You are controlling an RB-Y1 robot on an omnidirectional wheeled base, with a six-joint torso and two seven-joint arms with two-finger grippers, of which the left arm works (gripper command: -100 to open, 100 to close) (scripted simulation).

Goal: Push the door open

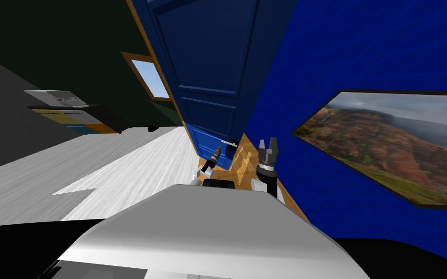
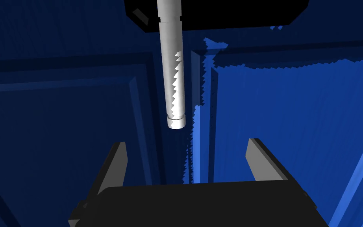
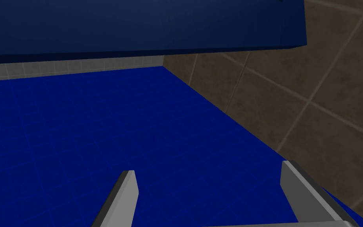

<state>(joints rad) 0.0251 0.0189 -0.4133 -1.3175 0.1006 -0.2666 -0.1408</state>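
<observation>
A dark blue panelled door (image 1: 208, 72) stands ahead of me, partly swung open in its wooden frame. Its silver lever handle (image 1: 228, 143) sticks out near the door's edge. My left gripper (image 1: 215, 151) is open, close to the door face just short of the handle. In the left wrist view the handle (image 2: 171, 67) hangs beyond my left gripper (image 2: 186, 155), with the blue door panel (image 2: 275, 118) right behind it. My right gripper (image 1: 268, 145) is open, raised to the right of the door by the blue wall (image 3: 98, 130).
A blue wall (image 1: 363, 53) with a framed landscape picture (image 1: 392, 145) runs along my right. Pale plank floor (image 1: 135, 169) spreads to the left, with a window (image 1: 151, 77) and a counter unit (image 1: 72, 114) further back. A tiled brown surface (image 3: 314, 79) lies beyond the right gripper.
</observation>
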